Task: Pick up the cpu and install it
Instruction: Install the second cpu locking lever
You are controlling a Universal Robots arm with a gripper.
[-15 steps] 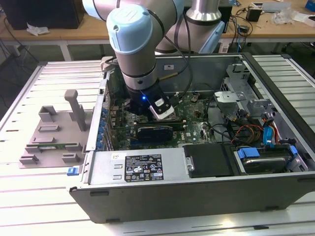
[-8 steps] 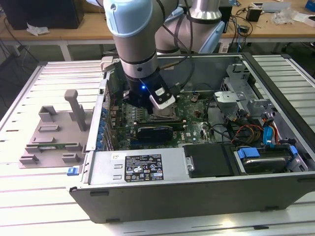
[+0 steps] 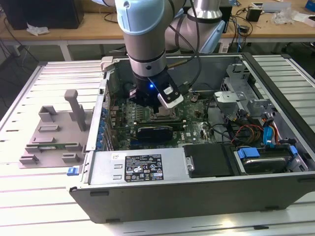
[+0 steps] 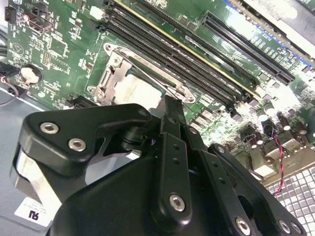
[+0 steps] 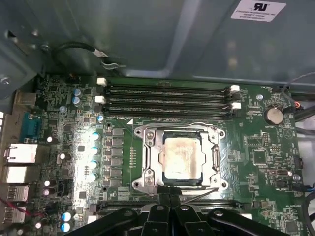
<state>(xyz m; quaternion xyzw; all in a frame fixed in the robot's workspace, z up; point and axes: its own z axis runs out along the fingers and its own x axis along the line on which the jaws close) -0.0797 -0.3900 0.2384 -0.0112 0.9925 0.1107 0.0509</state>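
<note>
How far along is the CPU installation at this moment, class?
Done: the cpu already sits in the socket frame on the motherboard. In hand: nothing visible; the gripper hovers right by the socket's edge. Left: whether the socket is latched cannot be told.

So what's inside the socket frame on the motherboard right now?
The cpu sits inside the metal socket frame, silvery top showing. The gripper covers the frame's near edge; contacts beneath are hidden.
</note>
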